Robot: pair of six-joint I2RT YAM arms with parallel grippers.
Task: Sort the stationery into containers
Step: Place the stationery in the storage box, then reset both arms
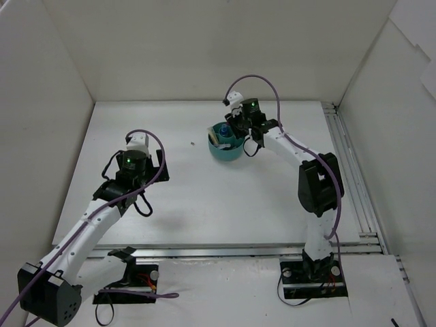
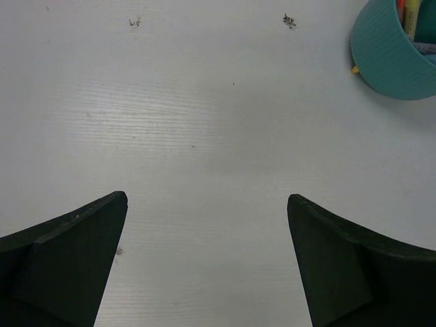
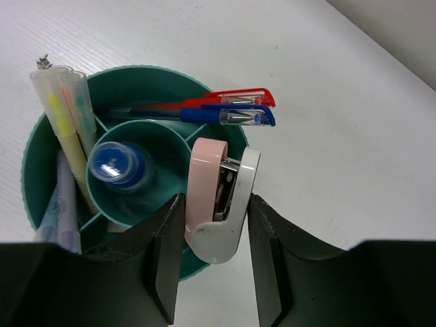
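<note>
The round teal organizer (image 3: 35,146) stands on the table, and also shows in the top view (image 1: 225,148) and the left wrist view (image 2: 392,58). Its centre cup holds a bottle with a blue cap (image 3: 112,165). A red pen (image 3: 225,99) and a blue pen (image 3: 231,116) lie across one compartment, and pale yellow pens (image 3: 58,102) stand in another. My right gripper (image 3: 215,201) is shut on a pink and white stapler (image 3: 218,177), held just above the organizer's rim. My left gripper (image 2: 207,197) is open and empty over bare table, left of the organizer.
White walls close the table at the left, back and right. A metal rail (image 1: 344,157) runs along the right edge. A small yellow tip (image 2: 355,69) shows at the organizer's base. Small dark specks (image 2: 289,21) mark the table.
</note>
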